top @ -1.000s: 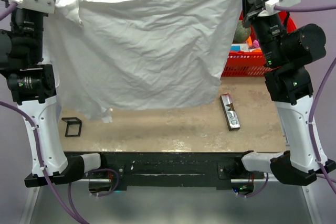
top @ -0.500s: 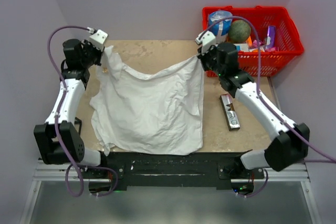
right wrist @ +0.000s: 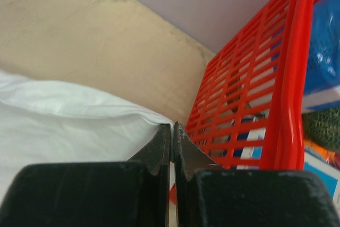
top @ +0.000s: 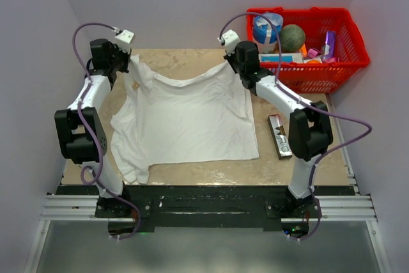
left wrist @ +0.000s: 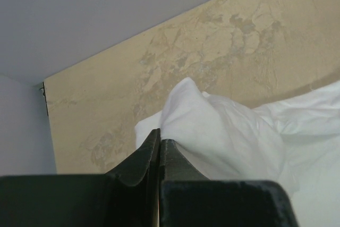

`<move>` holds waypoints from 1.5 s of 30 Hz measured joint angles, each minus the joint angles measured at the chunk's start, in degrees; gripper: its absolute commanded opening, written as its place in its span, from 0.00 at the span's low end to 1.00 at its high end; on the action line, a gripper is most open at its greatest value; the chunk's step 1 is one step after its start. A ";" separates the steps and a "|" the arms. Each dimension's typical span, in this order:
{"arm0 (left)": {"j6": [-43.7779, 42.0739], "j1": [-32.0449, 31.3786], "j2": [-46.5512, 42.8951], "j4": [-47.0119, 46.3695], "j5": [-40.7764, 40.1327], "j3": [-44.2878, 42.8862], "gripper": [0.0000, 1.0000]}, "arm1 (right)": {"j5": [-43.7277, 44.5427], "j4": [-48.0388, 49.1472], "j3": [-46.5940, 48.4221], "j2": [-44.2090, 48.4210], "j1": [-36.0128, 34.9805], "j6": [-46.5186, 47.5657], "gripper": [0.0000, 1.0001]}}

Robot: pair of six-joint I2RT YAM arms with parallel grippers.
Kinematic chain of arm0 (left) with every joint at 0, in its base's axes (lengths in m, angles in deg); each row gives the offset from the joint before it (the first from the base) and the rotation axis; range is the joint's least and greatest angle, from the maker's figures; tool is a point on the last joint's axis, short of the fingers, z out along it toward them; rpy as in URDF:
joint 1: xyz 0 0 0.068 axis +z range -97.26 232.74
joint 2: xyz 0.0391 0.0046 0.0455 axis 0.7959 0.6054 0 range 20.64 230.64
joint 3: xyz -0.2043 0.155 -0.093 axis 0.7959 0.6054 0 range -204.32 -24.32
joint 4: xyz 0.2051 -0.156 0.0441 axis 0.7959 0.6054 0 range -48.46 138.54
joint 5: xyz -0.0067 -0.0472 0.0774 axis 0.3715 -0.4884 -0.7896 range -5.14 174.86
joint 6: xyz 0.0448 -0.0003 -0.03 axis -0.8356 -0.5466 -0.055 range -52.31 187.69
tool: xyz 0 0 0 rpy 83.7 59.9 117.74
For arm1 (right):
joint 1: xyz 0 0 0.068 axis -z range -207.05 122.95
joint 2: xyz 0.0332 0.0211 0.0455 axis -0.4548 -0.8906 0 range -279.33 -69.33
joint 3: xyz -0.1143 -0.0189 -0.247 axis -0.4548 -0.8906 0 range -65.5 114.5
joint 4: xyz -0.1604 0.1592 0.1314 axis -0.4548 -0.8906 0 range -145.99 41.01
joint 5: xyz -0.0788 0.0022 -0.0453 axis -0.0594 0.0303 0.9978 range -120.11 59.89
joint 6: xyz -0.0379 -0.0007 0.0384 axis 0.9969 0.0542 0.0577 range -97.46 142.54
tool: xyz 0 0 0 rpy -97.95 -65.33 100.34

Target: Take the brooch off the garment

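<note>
Garment (top: pixel 185 119), wrinkled white cloth (soft folds), red lattice basket (top: pixel 332 76)

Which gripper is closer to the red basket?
Right. The right gripper pinches a corner of the shirt just beside the basket; the left gripper pinches the opposite corner, across the shirt from it.

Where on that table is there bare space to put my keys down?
Bare table lies beyond the shirt, between the left gripper and right gripper; another strip runs along its near hem, and a patch sits right of the silver bar. The red basket is only partly filled.
</note>
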 measured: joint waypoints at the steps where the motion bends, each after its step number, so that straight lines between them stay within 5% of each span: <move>1: 0.61 0.00 0.79 -0.11 -0.57 -0.68 0.00 | 0.61 0.85 3.50 -2.56 0.00 0.42 0.00; 3: 1.88 -0.02 2.51 -0.66 -2.62 -1.92 0.05 | 1.51 1.44 6.29 -4.92 0.00 0.63 0.00; 5: 3.02 -0.02 3.93 -1.11 -5.49 -2.78 0.32 | 2.93 2.45 10.05 -8.15 -0.02 1.01 0.03; 6: 3.43 -0.02 4.59 -1.46 -6.80 -3.15 0.46 | 3.65 2.71 11.41 -9.51 -0.02 1.22 0.18; 8: 4.04 0.00 5.73 -1.73 -8.87 -3.93 0.54 | 5.14 3.43 13.11 -11.76 -0.02 1.31 0.48; 15: 5.01 0.00 3.89 0.11 -10.56 -4.02 0.64 | 5.33 1.03 14.16 -12.76 -0.15 0.31 0.70; 18: 3.41 0.00 -2.32 2.62 -10.93 -0.48 0.71 | 1.66 -1.33 12.59 -9.66 -0.81 0.35 0.70; 25: -2.58 0.00 -21.20 8.81 -14.12 12.24 0.66 | -9.11 -7.69 -1.84 5.49 -1.66 3.82 0.60; 32: -5.22 -0.02 -19.87 22.77 -10.08 14.86 0.49 | -16.57 -18.34 -9.84 5.49 -1.84 7.52 0.50; 45: -7.21 -0.55 -14.91 26.18 -15.13 28.61 0.49 | -15.65 -25.16 -20.24 5.09 -1.84 13.66 0.49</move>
